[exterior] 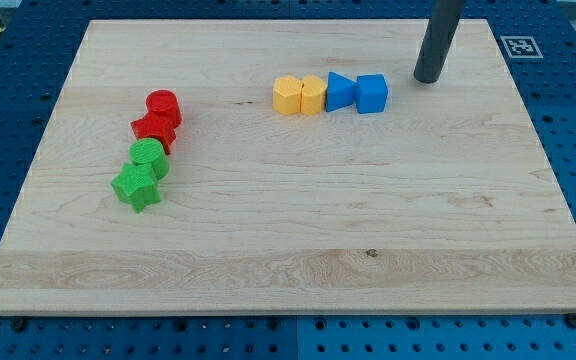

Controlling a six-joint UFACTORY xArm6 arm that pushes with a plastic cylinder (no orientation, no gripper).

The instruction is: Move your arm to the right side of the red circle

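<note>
The red circle [164, 104] is a short red cylinder at the view's left, at the top of a column of blocks. Just below it lies a red star [154, 130], then a green circle [149, 156] and a green star [136, 186]. My tip [428, 79] is the lower end of the dark rod at the view's upper right. It stands far to the right of the red circle and just right of and above the blue cube [372, 93].
A row sits at the upper middle: a yellow hexagon [287, 95], a yellow heart-like block [312, 94], a blue triangle [339, 91] and the blue cube. The wooden board [288, 270] lies on a blue pegboard. A marker tag [520, 46] is at the upper right.
</note>
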